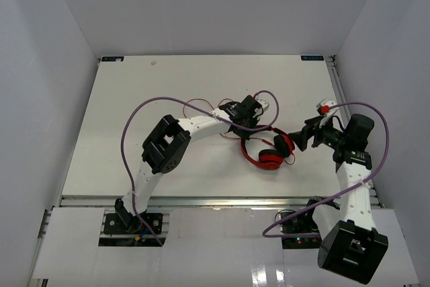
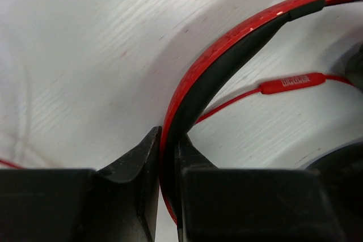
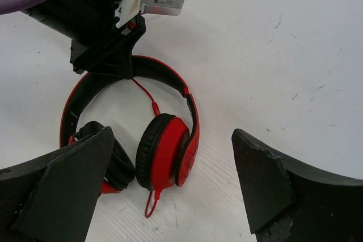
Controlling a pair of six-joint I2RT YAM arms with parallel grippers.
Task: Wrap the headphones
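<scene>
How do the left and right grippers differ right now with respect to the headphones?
The left gripper is shut, its jaws clamped on the headband of the headphones; the right gripper stands wide open and holds nothing. The left gripper touches the headphones at the arch of the headband; the right gripper hangs apart from them, on the side of the ear cups. Both have black fingers, and both point at the headphones on the white table.

Embossed lettering on cord remote (image 2: 292, 81), too blurred to read
</scene>
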